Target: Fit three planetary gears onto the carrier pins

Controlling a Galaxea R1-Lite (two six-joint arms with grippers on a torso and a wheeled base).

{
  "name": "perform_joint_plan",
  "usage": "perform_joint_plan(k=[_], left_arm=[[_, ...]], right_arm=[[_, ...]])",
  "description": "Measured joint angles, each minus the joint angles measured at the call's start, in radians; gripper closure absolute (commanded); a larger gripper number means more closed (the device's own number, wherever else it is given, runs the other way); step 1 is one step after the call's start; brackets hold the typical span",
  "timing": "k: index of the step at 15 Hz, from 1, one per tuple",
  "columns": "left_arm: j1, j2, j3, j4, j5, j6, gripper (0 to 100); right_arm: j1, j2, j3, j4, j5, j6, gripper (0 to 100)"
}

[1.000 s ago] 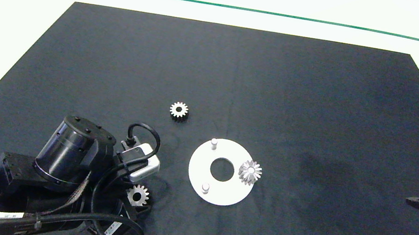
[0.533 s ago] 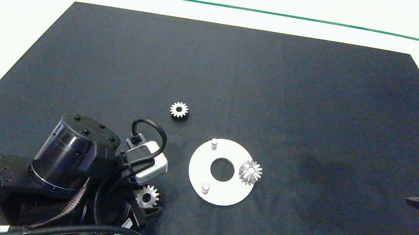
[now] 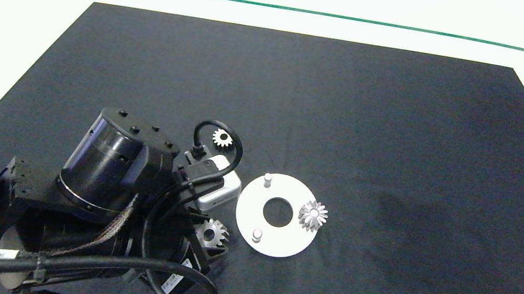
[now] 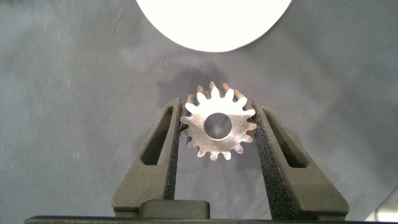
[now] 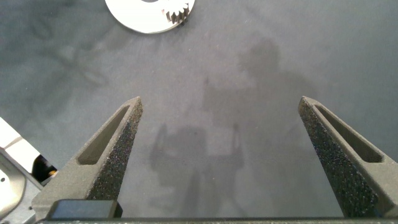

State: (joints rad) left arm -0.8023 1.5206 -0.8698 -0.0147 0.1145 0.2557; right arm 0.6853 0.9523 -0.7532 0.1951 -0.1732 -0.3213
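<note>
Carrying: the left gripper [image 4: 216,127] has its two fingers closed on the rim of one gear [image 3: 212,233], teeth pressed into both pads, the centre hole showing open between them.
Held gear, position: off the mat, just beside the near-left edge of the white disc [image 3: 251,212], not yet over it.
Nearest free pin: the front pin [image 3: 257,234], a little to the right of the held gear in the head view (the back pin [image 3: 267,179] is also bare).
Key relation: the hole of the held gear must come over a pin and go down along the pin's upright axis; the gear looks somewhat tilted in the head view, so it likely needs levelling first.
Gear already seated: one gear [image 3: 313,215] sits on the right-hand pin of the disc.
Loose gear: the third gear [image 3: 222,138] lies flat on the black mat [image 3: 353,109], behind the left arm's cable loop.
Left arm pose: reaching in low from the left, wrist angled toward the disc.
Right gripper [image 5: 224,137]: parked at the right edge, fingers spread wide, holding nothing.
Nearer arm: the left, by far.
</note>
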Motion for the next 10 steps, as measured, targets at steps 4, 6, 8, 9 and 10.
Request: perform_joint_plan(k=[4,6,8,9,10], left_arm=[[-0.044,0.07,-0.087,0.004,0.029,-0.014,81],[-0.064,0.113,-0.127,0.004,0.073,-0.017,81],[-0.076,0.145,-0.158,0.007,0.085,-0.017,81],[-0.077,0.158,-0.173,0.01,0.093,-0.017,81],[-0.077,0.166,-0.186,0.024,0.097,-0.016,81]], right_arm=[[0.001,-0.037,0.0,0.0,0.001,-0.007,0],[0.002,-0.056,0.002,0.001,0.001,-0.016,0],[0.001,-0.072,0.001,0.002,0.001,-0.023,0],[0.001,-0.077,0.0,0.002,0.001,-0.024,0],[0.001,-0.081,0.0,0.002,0.001,-0.024,0]])
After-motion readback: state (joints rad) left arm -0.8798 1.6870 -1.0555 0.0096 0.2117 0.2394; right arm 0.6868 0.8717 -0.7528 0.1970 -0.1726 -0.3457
